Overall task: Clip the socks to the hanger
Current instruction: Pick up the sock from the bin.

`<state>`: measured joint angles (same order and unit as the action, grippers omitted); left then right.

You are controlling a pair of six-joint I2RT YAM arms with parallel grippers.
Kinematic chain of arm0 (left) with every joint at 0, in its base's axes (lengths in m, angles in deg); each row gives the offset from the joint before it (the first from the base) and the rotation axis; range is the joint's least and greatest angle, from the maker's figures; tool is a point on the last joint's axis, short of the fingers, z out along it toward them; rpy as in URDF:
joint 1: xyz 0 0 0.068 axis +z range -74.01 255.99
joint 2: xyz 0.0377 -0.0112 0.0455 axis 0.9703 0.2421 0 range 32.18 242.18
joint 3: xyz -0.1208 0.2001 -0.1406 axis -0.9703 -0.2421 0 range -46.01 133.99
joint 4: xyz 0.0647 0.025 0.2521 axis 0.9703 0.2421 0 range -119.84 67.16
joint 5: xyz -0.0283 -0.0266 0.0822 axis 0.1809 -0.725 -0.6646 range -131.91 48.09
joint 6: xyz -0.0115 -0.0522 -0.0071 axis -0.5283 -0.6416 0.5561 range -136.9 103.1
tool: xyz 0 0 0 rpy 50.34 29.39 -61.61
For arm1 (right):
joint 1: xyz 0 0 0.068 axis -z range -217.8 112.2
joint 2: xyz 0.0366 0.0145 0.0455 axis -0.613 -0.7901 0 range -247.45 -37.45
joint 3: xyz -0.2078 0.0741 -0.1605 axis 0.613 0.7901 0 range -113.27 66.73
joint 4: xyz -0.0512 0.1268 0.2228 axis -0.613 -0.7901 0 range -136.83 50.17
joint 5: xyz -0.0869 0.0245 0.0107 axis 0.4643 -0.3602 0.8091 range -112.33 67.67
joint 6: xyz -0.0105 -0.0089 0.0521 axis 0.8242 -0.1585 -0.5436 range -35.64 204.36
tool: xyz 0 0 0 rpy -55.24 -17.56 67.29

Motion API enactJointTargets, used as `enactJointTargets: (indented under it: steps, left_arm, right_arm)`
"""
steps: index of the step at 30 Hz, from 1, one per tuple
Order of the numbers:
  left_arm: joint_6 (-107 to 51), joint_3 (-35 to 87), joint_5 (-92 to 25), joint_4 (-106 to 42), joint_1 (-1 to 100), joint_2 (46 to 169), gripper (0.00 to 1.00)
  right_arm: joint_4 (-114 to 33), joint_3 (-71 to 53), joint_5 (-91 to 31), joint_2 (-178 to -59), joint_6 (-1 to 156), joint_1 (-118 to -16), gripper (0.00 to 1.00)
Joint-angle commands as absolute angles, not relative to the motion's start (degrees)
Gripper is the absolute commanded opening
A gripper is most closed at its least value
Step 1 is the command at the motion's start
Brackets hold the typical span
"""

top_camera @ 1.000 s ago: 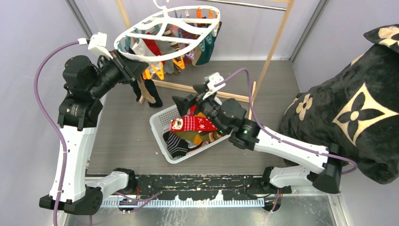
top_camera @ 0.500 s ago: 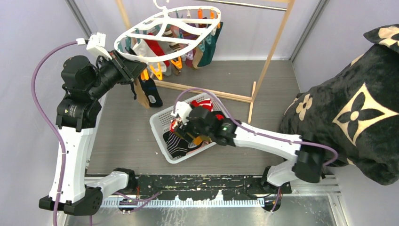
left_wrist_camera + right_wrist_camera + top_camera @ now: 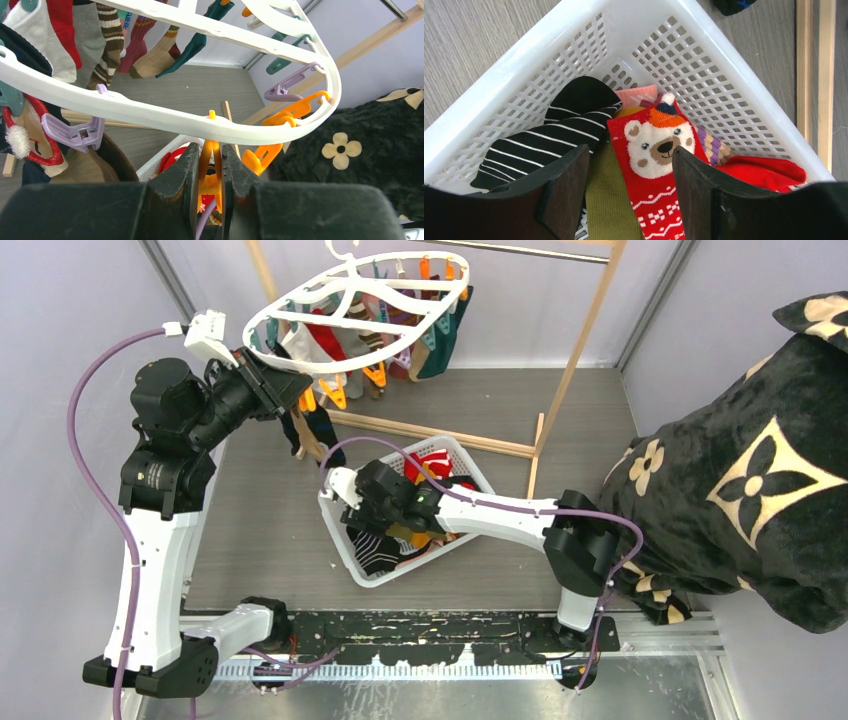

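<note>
Right gripper is seen parted astride the red bear sock, low in the white basket. A pick is judged under way, with closing called for next. Left gripper is clamped on an orange peg under the hanger rim (squeezed for the sock, presumably). No writing can be read.

left arm raised — jaws clamped | right arm stretched low — jaws apart

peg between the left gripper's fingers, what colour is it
The peg is orange; the left wrist view shows it best.
</note>
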<state>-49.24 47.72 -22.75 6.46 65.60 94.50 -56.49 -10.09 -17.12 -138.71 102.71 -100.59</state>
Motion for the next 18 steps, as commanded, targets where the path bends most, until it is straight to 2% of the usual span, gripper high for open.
enactJointTargets:
  steps: [1,11,18]
  left_arm:
    - [-48.28,49.79,-22.4,6.78,65.62,93.19,0.06]
    - [-48.29,49.96,-22.48,6.78,65.62,93.29,0.05]
    - [-48.05,49.97,-22.73,6.79,65.62,93.22,0.05]
  right_arm:
    - [-55.35,-12.87,-17.88,-139.86,104.9,-100.79,0.66]
    - [-51.41,-13.33,-11.44,-144.37,106.88,-100.91,0.49]
    - [-47.26,-11.18,-8.92,-143.08,107.31,-100.92,0.24]
